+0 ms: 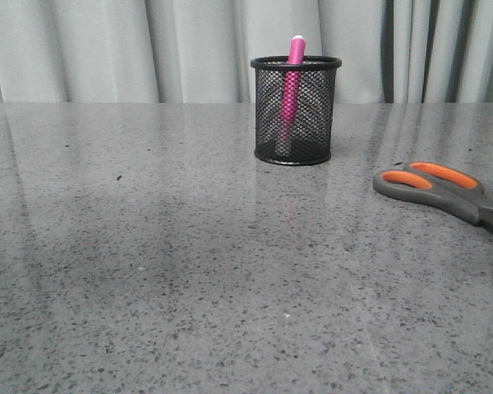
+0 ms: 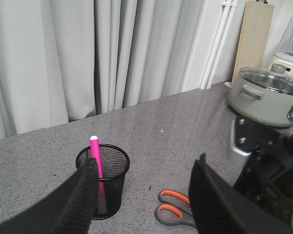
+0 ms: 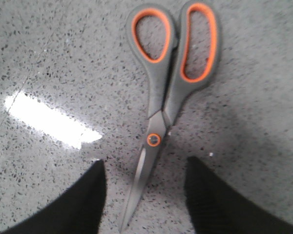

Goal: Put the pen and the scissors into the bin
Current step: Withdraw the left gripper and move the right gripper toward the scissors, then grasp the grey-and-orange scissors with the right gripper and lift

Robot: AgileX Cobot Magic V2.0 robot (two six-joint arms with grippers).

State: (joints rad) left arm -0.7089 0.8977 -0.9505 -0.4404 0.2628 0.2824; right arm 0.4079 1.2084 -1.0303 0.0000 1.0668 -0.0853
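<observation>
The pink pen (image 1: 293, 82) stands inside the black mesh bin (image 1: 296, 111) at the back middle of the table, its tip above the rim. The scissors (image 1: 440, 189) lie flat at the right, grey handles with orange lining pointing left. In the right wrist view the scissors (image 3: 166, 92) lie closed, and my right gripper (image 3: 144, 195) is open just above them, its fingers on either side of the blades. My left gripper (image 2: 144, 195) is open and empty, held high; past it show the bin (image 2: 103, 183), the pen (image 2: 95, 156) and the scissors (image 2: 173, 207).
Grey speckled stone table (image 1: 189, 271) with pale curtains behind. In the left wrist view a grey pot with a glass lid (image 2: 266, 95), a wooden board (image 2: 254, 39) and a blender (image 2: 290, 48) stand at the table's far end. The right arm (image 2: 271, 170) is there too.
</observation>
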